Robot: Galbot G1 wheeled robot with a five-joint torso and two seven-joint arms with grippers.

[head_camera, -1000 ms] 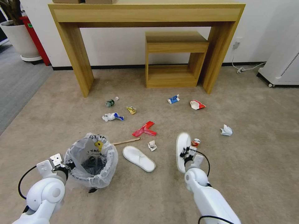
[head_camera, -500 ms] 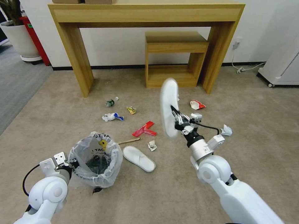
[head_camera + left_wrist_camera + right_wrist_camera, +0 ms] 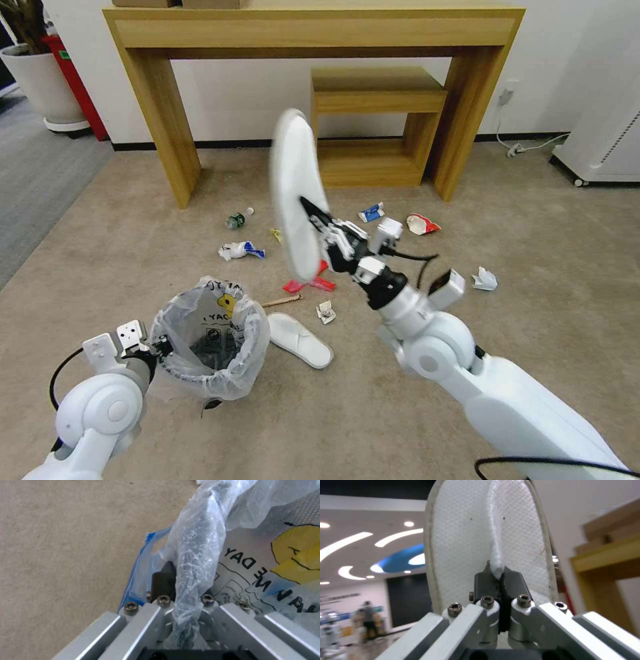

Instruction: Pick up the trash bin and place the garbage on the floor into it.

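Since the earlier frame, our right gripper [image 3: 319,223], jaws clamped on the slipper [image 3: 293,193], has swung toward the bin [image 3: 203,340]; our left gripper [image 3: 155,347] grips its rim for loading.

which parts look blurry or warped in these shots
Head view: the raised slipper in the right gripper is motion-smeared, and the desk bows from wide-angle distortion. Right wrist view: the hall behind the slipper is out of focus. Left wrist view: the bag-covered rim of the trash bin is soft.
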